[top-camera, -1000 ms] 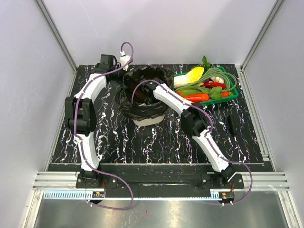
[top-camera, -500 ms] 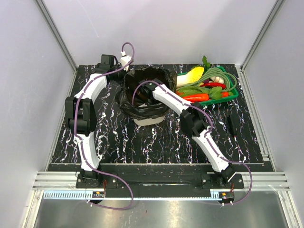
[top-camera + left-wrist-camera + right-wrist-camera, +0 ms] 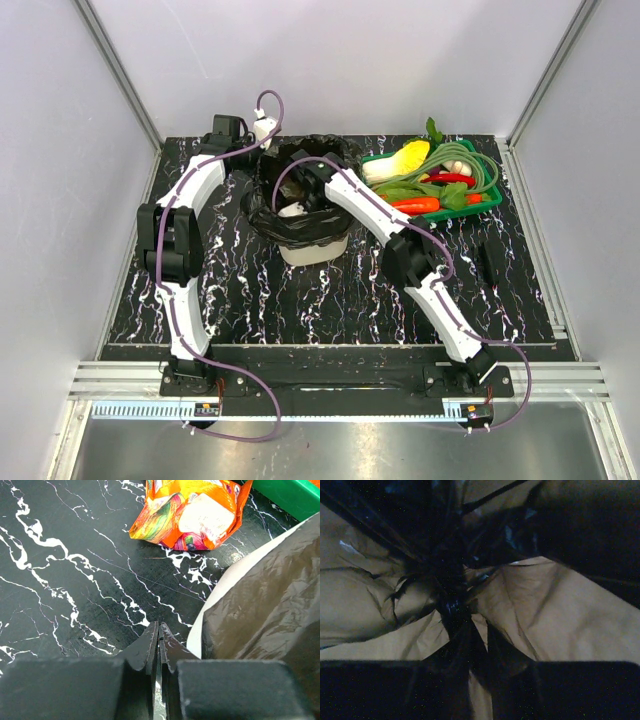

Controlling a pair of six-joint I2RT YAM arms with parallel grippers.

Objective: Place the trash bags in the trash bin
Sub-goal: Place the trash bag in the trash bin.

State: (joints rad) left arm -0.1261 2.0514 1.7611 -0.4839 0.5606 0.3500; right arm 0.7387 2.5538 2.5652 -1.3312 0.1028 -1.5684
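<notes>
Right gripper point(image 3: 479, 630) is down inside the bin point(image 3: 315, 250), its arm arching over the rim from the near right. In the dim wrist view its two fingers stand slightly apart, with a sliver of beige showing between them. Just beyond the tips, the black bag point(image 3: 450, 605) bunches into a dark knot, with strands of film fanning out from it over a creased beige surface. Film crosses the fingers too, but whether any of it is caught between them I cannot tell.

From above, the bag point(image 3: 290, 230) lines the mouth of the bin and drapes over its rim, hanging lowest on the near-left side; the cream base shows bare below it. The bin stands upright toward the back of the table point(image 3: 250, 290), around the middle.

Left gripper point(image 3: 158, 630) hovers over the marbled black tabletop at the bin's back-left, its fingers pressed together with nothing between them. Just to its right are the bin's cream rim point(image 3: 220, 587) and the grey-black film lying over it. Farther ahead of it an orange wrapper point(image 3: 192, 512) lies on the table, apart from the bin.

A green tray point(image 3: 490, 200) sits just to the right of the bin, filled with vegetables point(image 3: 430, 180).
</notes>
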